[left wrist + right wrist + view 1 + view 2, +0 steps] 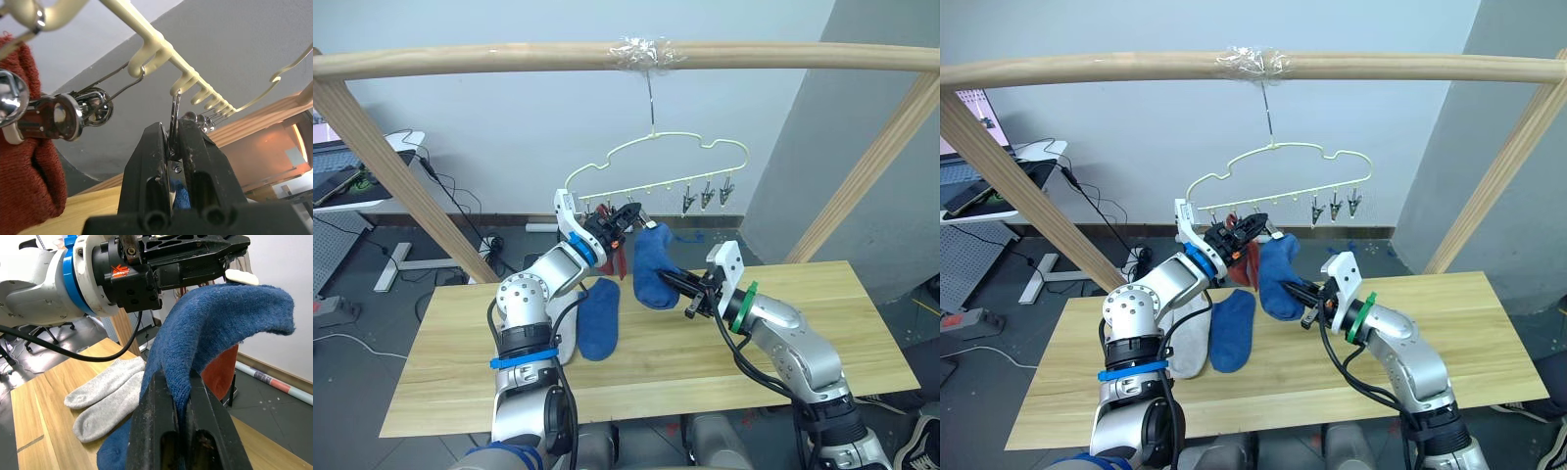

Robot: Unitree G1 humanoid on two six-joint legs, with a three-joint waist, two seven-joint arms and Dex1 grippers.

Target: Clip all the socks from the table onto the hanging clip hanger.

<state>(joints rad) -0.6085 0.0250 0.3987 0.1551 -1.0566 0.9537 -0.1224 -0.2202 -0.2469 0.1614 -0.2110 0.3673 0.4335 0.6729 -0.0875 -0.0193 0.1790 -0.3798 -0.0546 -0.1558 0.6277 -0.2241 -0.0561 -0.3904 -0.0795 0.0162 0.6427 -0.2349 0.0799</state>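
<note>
The pale yellow-green clip hanger [658,157] hangs by its hook from the top pole. My left gripper [631,213] is raised to its bar and shut on one metal clip [174,110]. A rust red sock [619,253] hangs clipped just left of it, also seen in the left wrist view [24,161]. My right gripper [671,282] is shut on a blue sock [651,262] and holds it up so that its top edge reaches my left gripper. On the table [822,323] lie a second blue sock [599,318] and two light grey socks [105,396].
Three free clips [707,194] hang at the right end of the hanger bar. The round wooden pole frame [803,57] spans overhead, with slanted legs at both sides. A desk with a laptop [342,181] and floor cables stand behind on the left.
</note>
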